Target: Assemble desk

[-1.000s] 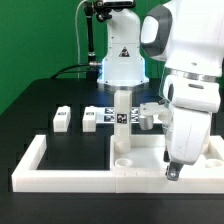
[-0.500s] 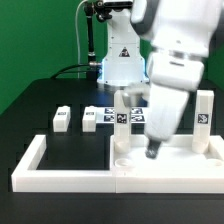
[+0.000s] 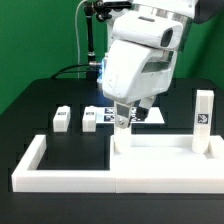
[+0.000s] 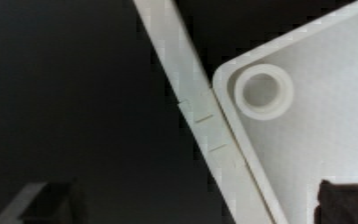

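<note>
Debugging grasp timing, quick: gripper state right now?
Gripper: open, holding nothing.

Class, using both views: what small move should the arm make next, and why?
Probably shift the open end effector toward the nearer loose leg at the exterior view's left and lower over it: it holds nothing, and a corner hole in the tabletop is empty.

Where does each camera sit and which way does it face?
Exterior view: off the arm, facing the black table over the long white U-shaped border rail; shows the white arm and open gripper.
Wrist view: on the wrist, looking down at the round corner hole of the flat white plastic tabletop panel; both dark fingertips show.
Shared: that panel and the gripper.
</note>
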`<state>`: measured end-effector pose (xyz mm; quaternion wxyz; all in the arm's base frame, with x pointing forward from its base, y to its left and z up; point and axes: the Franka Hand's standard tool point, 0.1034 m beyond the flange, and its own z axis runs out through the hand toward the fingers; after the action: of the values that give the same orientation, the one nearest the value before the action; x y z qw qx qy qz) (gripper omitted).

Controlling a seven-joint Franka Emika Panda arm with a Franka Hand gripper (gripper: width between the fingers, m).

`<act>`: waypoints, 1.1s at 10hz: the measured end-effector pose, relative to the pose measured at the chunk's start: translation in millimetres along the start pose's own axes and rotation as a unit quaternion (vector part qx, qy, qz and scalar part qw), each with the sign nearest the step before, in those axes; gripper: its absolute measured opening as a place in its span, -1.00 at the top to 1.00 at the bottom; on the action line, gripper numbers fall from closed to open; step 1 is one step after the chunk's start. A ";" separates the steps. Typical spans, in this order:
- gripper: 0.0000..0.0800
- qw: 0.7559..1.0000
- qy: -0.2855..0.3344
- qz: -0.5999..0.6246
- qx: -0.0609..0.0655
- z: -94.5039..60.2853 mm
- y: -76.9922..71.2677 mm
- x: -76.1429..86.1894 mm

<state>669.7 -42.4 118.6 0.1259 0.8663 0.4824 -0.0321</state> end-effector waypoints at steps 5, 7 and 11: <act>-0.62 0.984 0.013 0.176 0.036 20.5 8.3 -74.5; -0.62 0.957 0.006 0.286 0.048 25.2 17.3 -115.0; -0.62 0.914 0.001 0.401 0.056 28.2 10.6 -110.6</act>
<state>621.6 -146.3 112.9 0.0791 0.9926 0.0919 -0.0047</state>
